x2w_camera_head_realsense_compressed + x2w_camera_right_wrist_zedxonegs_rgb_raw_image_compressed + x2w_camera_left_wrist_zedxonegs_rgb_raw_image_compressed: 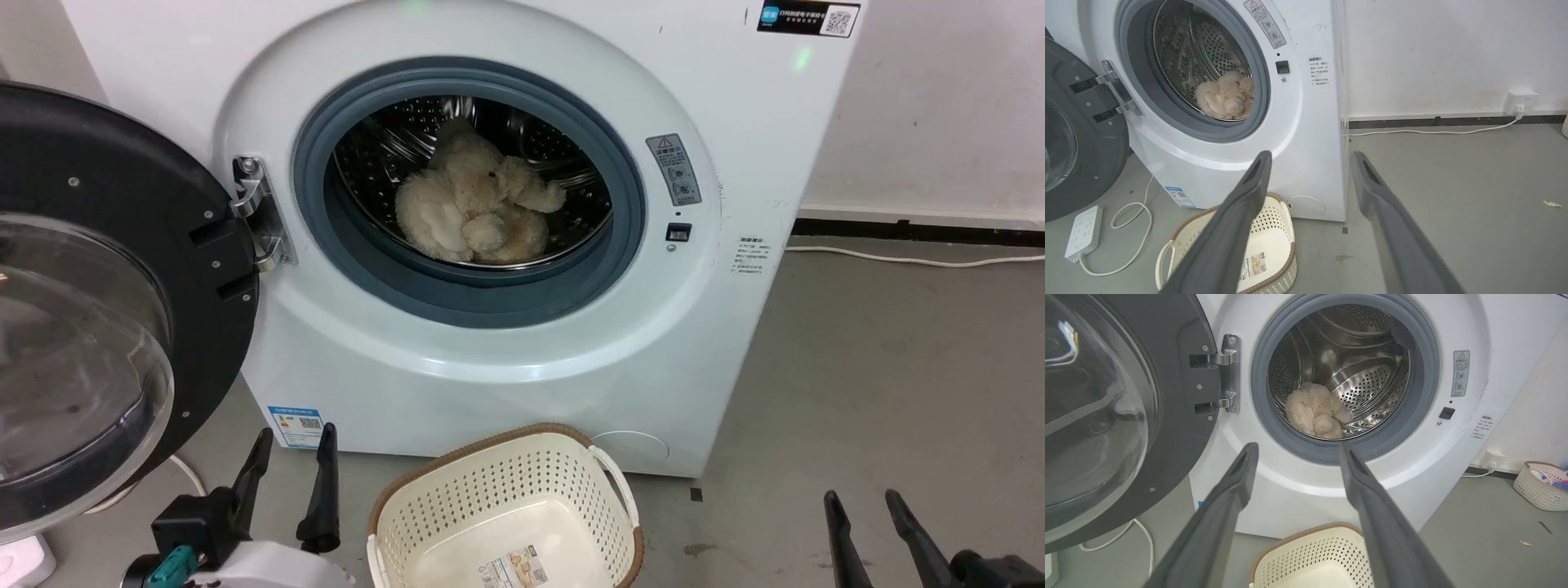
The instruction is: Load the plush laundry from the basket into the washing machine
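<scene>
One power strip (1084,232) near the open washing machine door (1086,134)

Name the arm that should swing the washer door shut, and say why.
Left, probably. The door hangs open on the robot's left, near the open left gripper. The right gripper, also open, sits to the right of the basket. The bear already lies in the drum.

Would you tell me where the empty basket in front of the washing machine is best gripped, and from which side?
Probably the white handle at the right end of the basket, approached from above by the open right end effector. That handle arches clear of the brown rim, leaving a gap for one finger, and the basket stands upright and empty, so nothing blocks it.
</scene>
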